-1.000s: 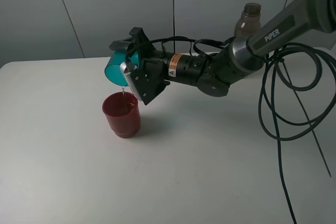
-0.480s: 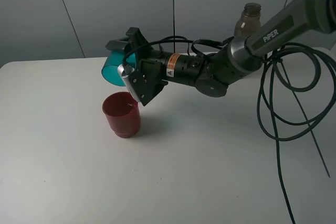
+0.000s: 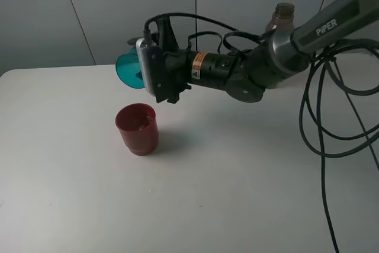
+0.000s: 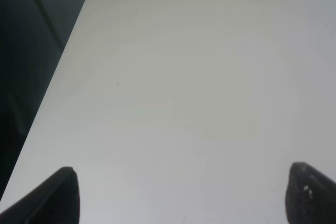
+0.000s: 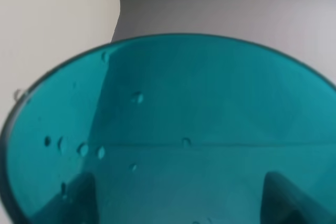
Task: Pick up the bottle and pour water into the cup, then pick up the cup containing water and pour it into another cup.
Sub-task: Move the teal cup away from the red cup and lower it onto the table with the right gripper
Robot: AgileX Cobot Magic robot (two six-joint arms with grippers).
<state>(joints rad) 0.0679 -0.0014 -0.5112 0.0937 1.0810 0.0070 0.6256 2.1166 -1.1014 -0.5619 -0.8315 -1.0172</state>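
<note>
The right gripper (image 3: 141, 63) is holding the teal cup (image 3: 127, 70) in the air, above and a little behind the red cup (image 3: 137, 128). Its fingers (image 5: 79, 195) are pinching the teal cup across the wall near its base, and the cup is lying almost on its side with the mouth facing away from the arm. In the right wrist view only scattered droplets are clinging to the inside, so the pour is looking finished or nearly so. The red cup is standing upright on the desk (image 3: 237, 194), apart from the gripper, and whether water is sitting in it is hard to tell from here. The bottle (image 3: 280, 19) is standing at the back of the desk, mostly hidden behind the right arm.

The teal cup is looking thin, light and nearly empty, so it is likely flexing under a hard squeeze; the wet plastic is probably slippery, and a low grip across the wall, as now, is suiting it better than the rim. The red cup is wider and squat, so it is probably steady, though light enough to slide if bumped.

The left gripper (image 4: 178, 203) is hanging over bare desk, its fingers (image 4: 60, 195) spread wide with nothing between them.
</note>
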